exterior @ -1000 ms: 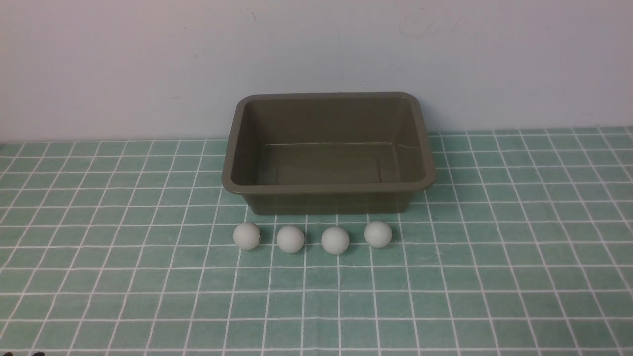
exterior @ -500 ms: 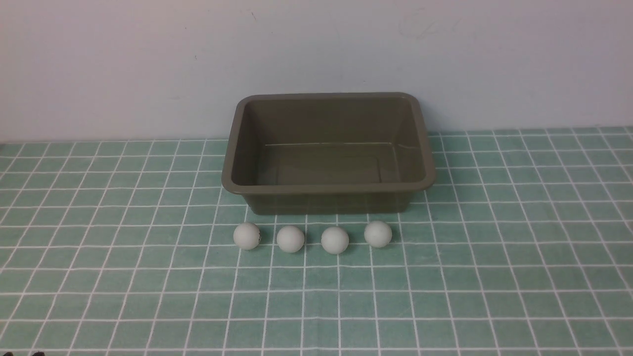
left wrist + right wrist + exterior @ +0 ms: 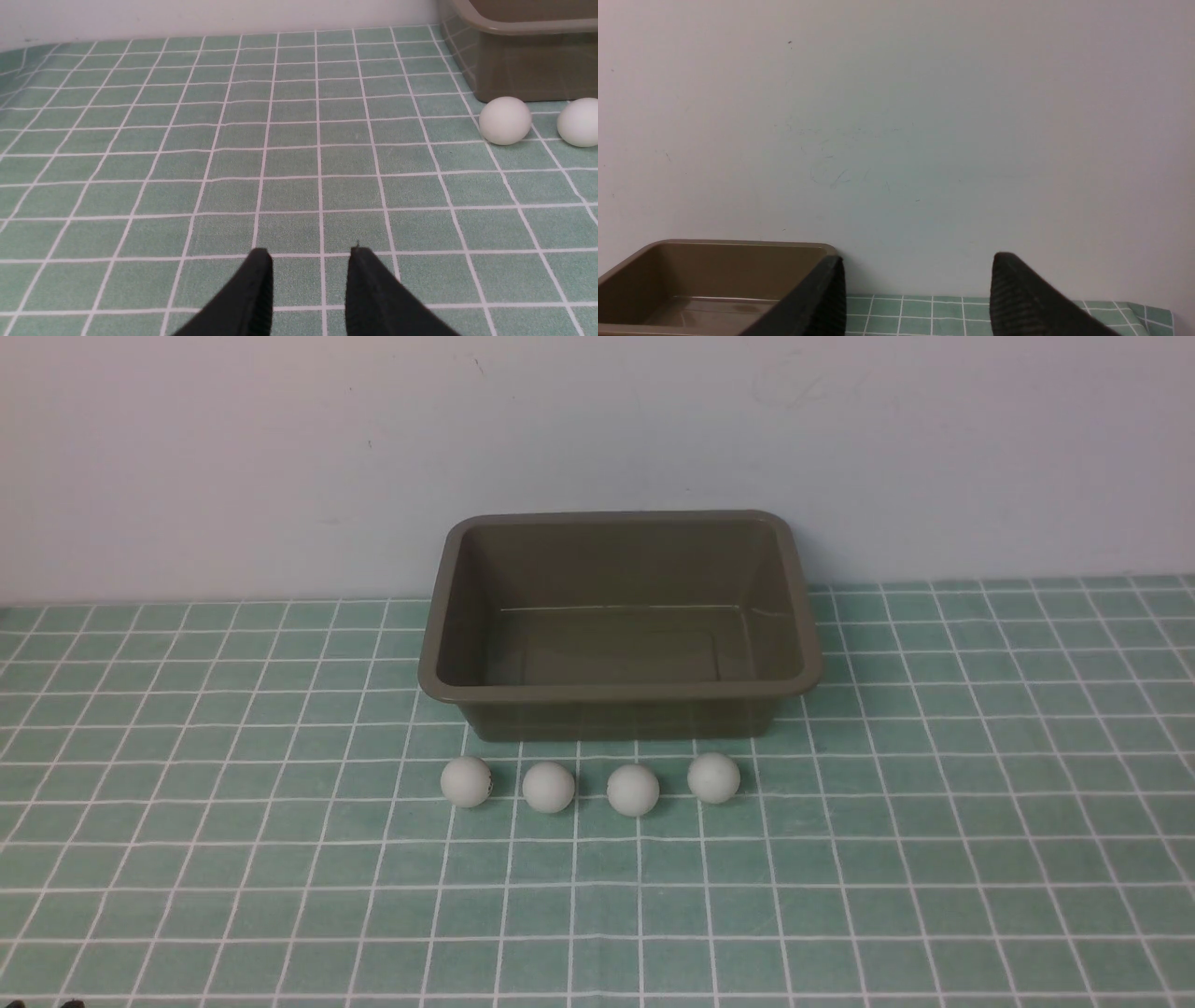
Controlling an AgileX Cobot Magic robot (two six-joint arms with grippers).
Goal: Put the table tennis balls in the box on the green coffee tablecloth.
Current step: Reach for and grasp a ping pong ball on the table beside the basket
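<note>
Several white table tennis balls lie in a row on the green coffee tablecloth [image 3: 187,859], just in front of the box [image 3: 618,691], which is an empty olive-brown tub. The leftmost ball [image 3: 466,781] bears a small dark mark and the rightmost ball [image 3: 714,777] sits slightly farther back. Only the tips of my left gripper show in the front view. In the left wrist view my left gripper [image 3: 309,254] hovers open over bare cloth, well short of the two nearest balls [image 3: 505,120] and the box [image 3: 528,70]. My right gripper [image 3: 919,261] is open and empty, facing the wall beside the box [image 3: 738,243].
A plain pale wall [image 3: 597,429] rises right behind the box. The cloth's far right corner [image 3: 1153,317] ends near that wall. Checked cloth stretches to both sides of the box and toward the near edge.
</note>
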